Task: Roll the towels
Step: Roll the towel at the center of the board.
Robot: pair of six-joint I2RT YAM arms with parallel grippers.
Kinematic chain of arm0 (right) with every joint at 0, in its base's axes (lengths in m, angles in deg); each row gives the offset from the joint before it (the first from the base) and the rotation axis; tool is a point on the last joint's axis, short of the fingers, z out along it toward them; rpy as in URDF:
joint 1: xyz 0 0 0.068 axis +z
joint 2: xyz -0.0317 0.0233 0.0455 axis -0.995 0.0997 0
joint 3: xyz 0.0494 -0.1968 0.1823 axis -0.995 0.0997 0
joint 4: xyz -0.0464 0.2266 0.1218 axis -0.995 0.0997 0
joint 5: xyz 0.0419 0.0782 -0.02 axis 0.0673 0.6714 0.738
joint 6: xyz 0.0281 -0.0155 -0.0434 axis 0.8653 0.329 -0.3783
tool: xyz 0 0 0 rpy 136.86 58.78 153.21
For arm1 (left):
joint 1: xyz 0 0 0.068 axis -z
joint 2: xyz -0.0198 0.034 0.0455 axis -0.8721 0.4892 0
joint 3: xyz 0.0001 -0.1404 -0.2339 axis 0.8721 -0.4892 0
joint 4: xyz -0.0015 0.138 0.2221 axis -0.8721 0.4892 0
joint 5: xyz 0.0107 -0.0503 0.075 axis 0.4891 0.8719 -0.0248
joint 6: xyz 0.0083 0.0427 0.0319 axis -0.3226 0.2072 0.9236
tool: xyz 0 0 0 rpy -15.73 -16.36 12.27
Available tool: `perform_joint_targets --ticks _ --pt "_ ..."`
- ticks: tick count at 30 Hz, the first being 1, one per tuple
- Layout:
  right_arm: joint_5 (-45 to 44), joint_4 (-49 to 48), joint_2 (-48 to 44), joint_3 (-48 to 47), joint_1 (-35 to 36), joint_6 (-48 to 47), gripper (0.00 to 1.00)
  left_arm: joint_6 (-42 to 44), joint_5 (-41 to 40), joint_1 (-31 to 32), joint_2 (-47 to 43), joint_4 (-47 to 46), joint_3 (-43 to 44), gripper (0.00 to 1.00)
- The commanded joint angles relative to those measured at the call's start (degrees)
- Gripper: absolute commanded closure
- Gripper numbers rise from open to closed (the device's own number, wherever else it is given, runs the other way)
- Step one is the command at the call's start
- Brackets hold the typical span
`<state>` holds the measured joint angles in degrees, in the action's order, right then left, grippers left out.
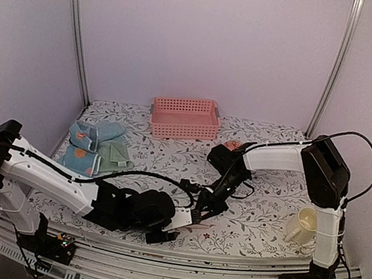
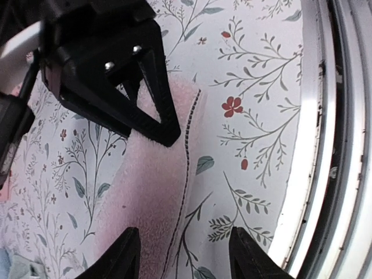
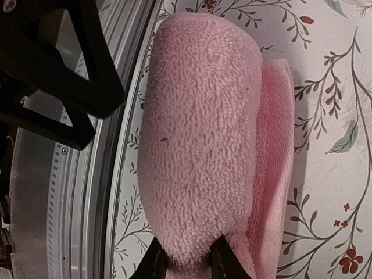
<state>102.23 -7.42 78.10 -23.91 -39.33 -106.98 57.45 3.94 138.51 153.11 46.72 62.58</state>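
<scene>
Floral cloth covers your table (image 1: 259, 212), with pale lilac walls closing it in on three sides. At the far edge, about the middle, stands a pink basket (image 1: 185, 118). On the far left lies a loose pile: a spotted blue towel (image 1: 82, 137), a light blue towel (image 1: 109, 131) and a green towel (image 1: 116, 155), overlapping one another. A cream mug (image 1: 301, 226) stands on the right, beside the right arm's upright link.

Both your arms reach in to the near middle of the table and meet there, close to the metal rail (image 2: 331, 145) at its near edge. The pink towel (image 3: 203, 128) is under them, so the top view hardly shows it.

Your right gripper (image 3: 187, 261) is closed narrow on the towel. Its two fingertips pinch one end of a thick rolled part, and the pile bulges between them. The roll runs alongside the rail, and a flatter layer of the same towel lies touching it on the side away from the rail.

Your left gripper (image 2: 185, 256) stands wide and holds nothing. One fingertip is over the flat pink cloth, the other over bare floral cloth, and the towel's stitched edge runs between them. Just ahead of it, a black finger of the right gripper rests on the pink.
</scene>
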Motion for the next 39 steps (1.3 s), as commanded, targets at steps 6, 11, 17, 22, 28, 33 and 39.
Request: perform_joint_targets --ticks 6,11,17,22,28,33,39 --pt "1.18 9.63 6.34 -1.22 -1.35 0.28 0.79 14.47 -13.07 2.27 13.03 0.84 8.77 0.45" --pt "1.59 9.98 7.26 -1.07 -1.65 -0.13 0.79 18.52 -13.11 2.26 13.83 -2.98 9.3 0.44" --pt "2.39 10.05 8.42 -1.86 -2.59 -0.1 0.78 21.76 -9.12 1.75 14.34 -6.65 8.04 0.43" --pt "3.62 10.78 9.18 -2.74 -3.65 0.06 0.78 22.72 -7.67 1.58 16.16 -8.39 9.58 0.44" --pt "6.91 14.04 10.43 -4.05 -4.95 -0.92 0.78 23.03 -8.52 -0.54 19.94 -7.82 11.11 0.46" --pt "10.32 17.3 11.29 -5.27 -5.78 -2.82 0.78 23.56 -10.06 -1.73 22.98 -8.02 11.68 0.46" --pt "13.27 20.32 12.26 -7.57 -6.66 -4.41 0.77 27.56 -11.85 -1.86 27.74 -8.84 12.47 0.48"
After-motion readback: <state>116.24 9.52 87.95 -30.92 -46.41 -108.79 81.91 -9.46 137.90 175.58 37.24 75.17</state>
